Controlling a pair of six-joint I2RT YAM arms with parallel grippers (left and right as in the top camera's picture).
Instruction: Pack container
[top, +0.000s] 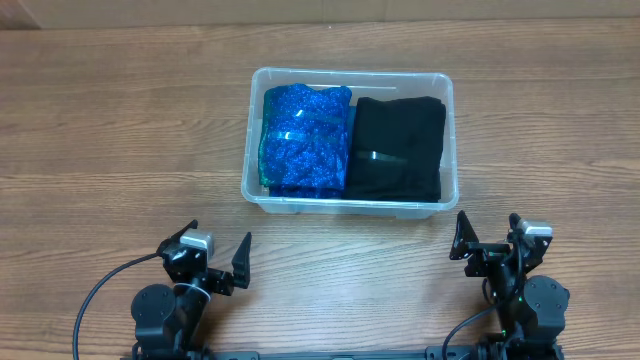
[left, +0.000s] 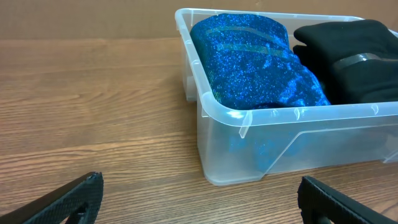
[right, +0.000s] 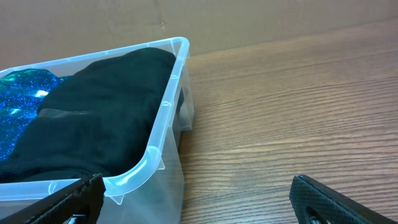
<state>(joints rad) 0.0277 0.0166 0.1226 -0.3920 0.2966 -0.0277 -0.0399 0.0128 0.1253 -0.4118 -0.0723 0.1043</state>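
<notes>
The clear container (top: 447, 90) stands at the middle of the table. Inside it lie a folded glittery blue cloth (top: 303, 140) on the left and a folded black cloth (top: 397, 148) on the right, side by side. The container also shows in the left wrist view (left: 261, 149) and in the right wrist view (right: 163, 106). My left gripper (top: 217, 255) is open and empty near the front edge, left of the container. My right gripper (top: 488, 235) is open and empty near the front edge, just right of the container's front corner.
The wooden table (top: 120, 130) stretches to both sides of the container. A brown cardboard wall (right: 261, 18) runs along the back edge. Cables (top: 100, 295) trail from the arm bases at the front.
</notes>
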